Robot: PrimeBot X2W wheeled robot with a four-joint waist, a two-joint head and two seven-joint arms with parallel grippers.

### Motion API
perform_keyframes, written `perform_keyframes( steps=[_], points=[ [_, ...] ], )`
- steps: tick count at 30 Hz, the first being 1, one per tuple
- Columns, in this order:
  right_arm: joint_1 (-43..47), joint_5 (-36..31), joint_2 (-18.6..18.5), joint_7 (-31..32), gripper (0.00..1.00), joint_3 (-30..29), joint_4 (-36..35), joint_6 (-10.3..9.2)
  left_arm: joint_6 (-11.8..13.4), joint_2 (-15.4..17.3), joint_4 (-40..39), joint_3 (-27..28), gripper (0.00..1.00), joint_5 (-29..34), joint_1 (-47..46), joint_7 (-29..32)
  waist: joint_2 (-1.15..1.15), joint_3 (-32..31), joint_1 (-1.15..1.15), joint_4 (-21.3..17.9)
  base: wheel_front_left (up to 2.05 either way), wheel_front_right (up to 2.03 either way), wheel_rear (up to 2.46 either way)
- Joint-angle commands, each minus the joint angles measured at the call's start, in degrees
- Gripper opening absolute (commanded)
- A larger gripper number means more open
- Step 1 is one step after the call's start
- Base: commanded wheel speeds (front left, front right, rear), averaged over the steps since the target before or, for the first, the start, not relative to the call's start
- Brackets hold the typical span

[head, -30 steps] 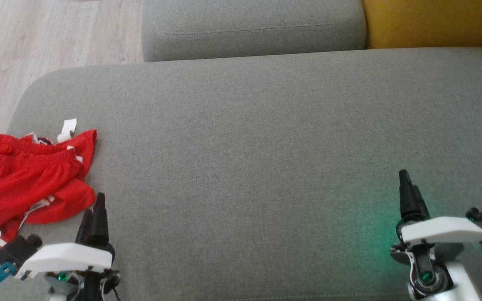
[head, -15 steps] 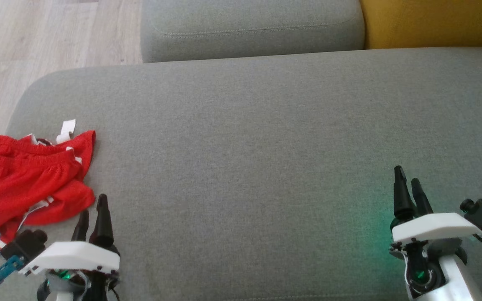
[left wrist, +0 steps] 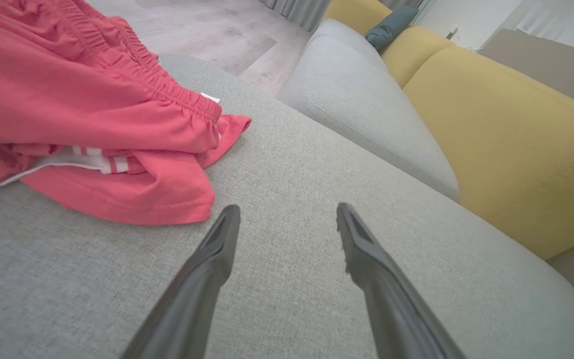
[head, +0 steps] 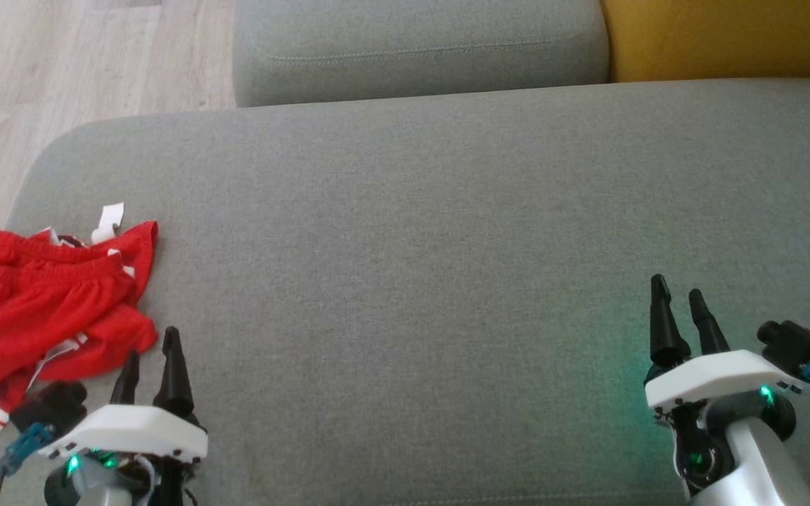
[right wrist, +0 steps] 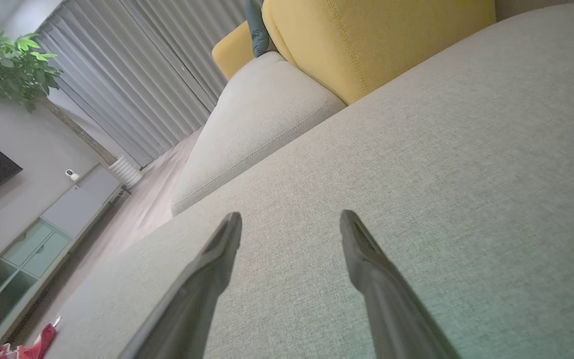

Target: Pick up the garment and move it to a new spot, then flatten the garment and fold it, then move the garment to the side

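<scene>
A crumpled red fabric garment with white trim (head: 46,302) lies at the left edge of the head view, on the near left corner of a broad grey woven seat cushion (head: 405,232). Its white label sticks out at the upper edge of the heap. The left gripper (head: 150,344) sits at the lower left of the frame, just beside the garment's nearest fold but not touching it. In the left wrist view its two dark fingers (left wrist: 202,279) stand well apart over bare grey fabric, with nothing between them. The right gripper (head: 676,284) is at the lower right, far from the garment, and its fingers (right wrist: 376,279) are likewise spread and hold nothing (a green glow tints the cushion beside it). A mustard-yellow upholstered backrest (head: 714,35) fills the upper right corner, and pale wood flooring (head: 60,56) the upper left.
</scene>
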Motion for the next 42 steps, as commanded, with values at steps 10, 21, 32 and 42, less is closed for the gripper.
perform_keyframes(
  steps=[10,21,32,42],
  points=[
    [-4.15,-8.49,-0.45,-2.34,1.00,1.42,-0.47,0.33,1.02,1.07,-1.77,1.24,1.00,7.57,-3.64,-2.30,0.00,-0.01,0.00,-0.41,0.00,0.00,0.00],
    [-5.20,-17.60,-0.23,-4.37,1.00,1.73,1.33,0.38,1.95,1.01,-1.09,1.67,1.00,16.10,-3.87,-4.31,0.00,-0.09,0.00,-0.86,0.00,0.00,0.00],
    [-6.12,-26.14,0.09,-6.22,1.00,1.56,3.57,0.42,2.73,0.81,0.49,1.98,1.00,23.64,-3.86,-6.15,0.00,0.06,0.00,-1.18,0.00,0.00,0.00],
    [-7.18,-33.11,0.30,-7.85,1.00,1.81,4.78,0.45,3.51,0.63,1.20,2.20,1.00,30.35,-4.33,-7.76,0.00,0.28,0.00,-1.11,0.00,0.00,0.00]
  ],
)
